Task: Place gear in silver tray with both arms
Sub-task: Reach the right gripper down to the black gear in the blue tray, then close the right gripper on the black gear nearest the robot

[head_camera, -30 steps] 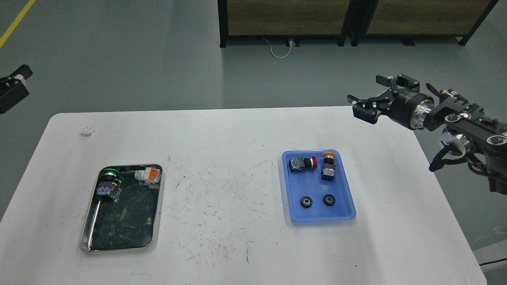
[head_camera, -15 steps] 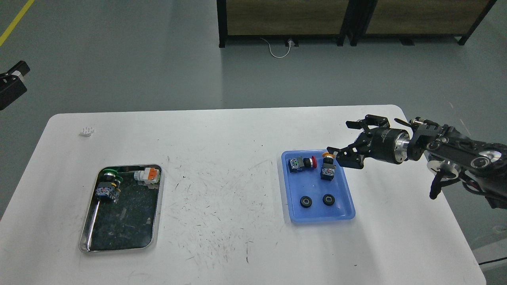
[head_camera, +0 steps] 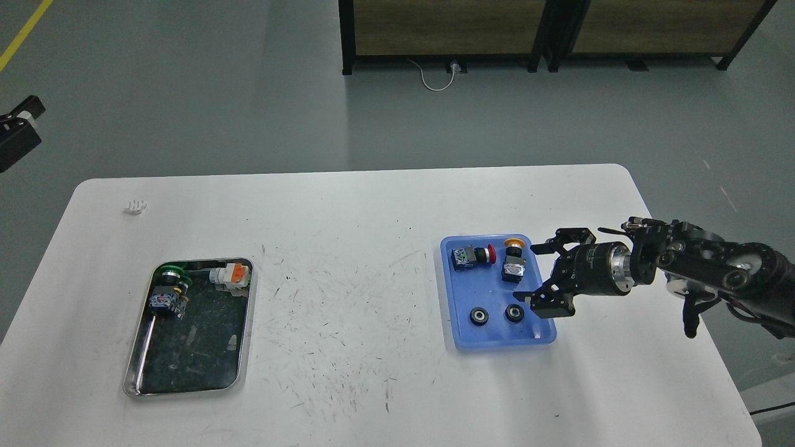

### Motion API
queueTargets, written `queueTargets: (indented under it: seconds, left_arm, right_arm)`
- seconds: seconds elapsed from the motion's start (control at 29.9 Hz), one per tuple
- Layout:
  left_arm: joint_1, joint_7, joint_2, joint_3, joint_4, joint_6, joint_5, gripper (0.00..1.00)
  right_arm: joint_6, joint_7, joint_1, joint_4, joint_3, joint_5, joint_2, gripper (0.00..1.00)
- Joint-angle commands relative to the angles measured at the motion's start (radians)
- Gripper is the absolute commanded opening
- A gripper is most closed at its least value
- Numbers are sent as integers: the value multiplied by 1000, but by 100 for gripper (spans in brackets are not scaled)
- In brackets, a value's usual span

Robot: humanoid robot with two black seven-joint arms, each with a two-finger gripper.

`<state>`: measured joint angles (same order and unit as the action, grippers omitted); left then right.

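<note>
Gears, two small black wheels (head_camera: 480, 316) (head_camera: 514, 313), lie at the 6 o'clock end of the blue tray (head_camera: 497, 340) on the counter (head_camera: 348, 205). From 3 o'clock the right claw (head_camera: 541, 273) hangs spread and empty beside the nearer one. Best to straddle it squarely before closing, clear of the yellow button (head_camera: 513, 262). Silver tray (head_camera: 247, 323) waits at 9 o'clock; the left claw (head_camera: 22, 121) cannot be read.

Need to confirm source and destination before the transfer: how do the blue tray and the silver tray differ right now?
The blue tray is matte plastic; the silver tray is shiny metal with a dark scratched bottom. The blue tray sits on the table's right side, the silver tray on its left. The blue tray has the right tool open over its right edge; nothing hovers over the silver tray. Both are rectangular with rounded corners and hold small parts.
</note>
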<state>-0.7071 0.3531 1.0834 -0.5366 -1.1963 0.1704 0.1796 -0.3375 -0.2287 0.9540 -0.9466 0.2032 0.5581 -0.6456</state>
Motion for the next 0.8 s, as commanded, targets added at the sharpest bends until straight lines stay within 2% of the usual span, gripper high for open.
queueTargets:
  seconds: [0.0,0.77]
  left_arm:
    - [1,0,3,6,0,-2,0,99]
    - [1,1,15,10,-2,-22,0,99]
  right_arm:
    - [-3,-6,-1,2,28,5,20,100]
    - [6,-8,-32,77,81,28,106,100]
